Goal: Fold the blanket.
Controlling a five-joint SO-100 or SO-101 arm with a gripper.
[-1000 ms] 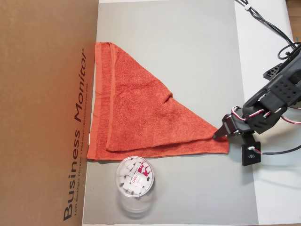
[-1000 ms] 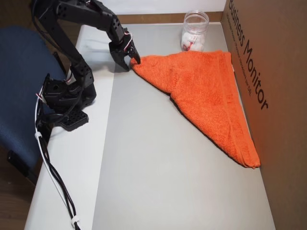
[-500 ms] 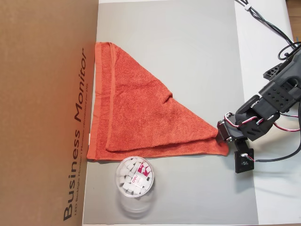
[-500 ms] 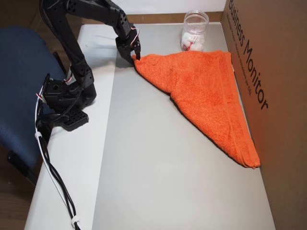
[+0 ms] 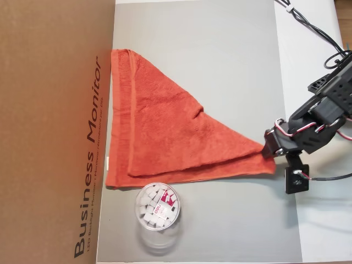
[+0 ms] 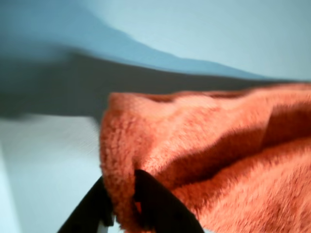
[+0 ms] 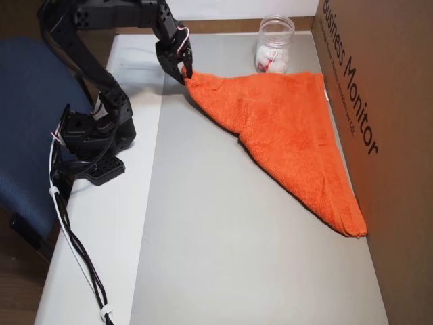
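Across the grey mat (image 5: 220, 66), centre of an overhead view, the blanket (image 5: 165, 137) is lying folded into a triangle, its long hemmed edge running down the left side against a brown cardboard box (image 5: 55, 132) printed "Business Monitor", its point reaching to the right. At that right-hand point the gripper (image 5: 268, 152) is pinching the corner; the black arm (image 5: 324, 110) is extending in from the right edge of the frame. In the wrist view, the two dark fingers (image 6: 155, 204) are closing narrowly on a fuzzy orange fold of cloth, near the bottom left of the frame. In an overhead view from the opposite side, the gripper (image 7: 185, 73) is sitting at the upper left, holding the blanket (image 7: 291, 128) tip slightly raised. Below the blanket, a clear round cup (image 5: 157, 205) is holding small white pieces, just beside the lower hem. A blue chair (image 7: 27, 135) is occupying the left edge.
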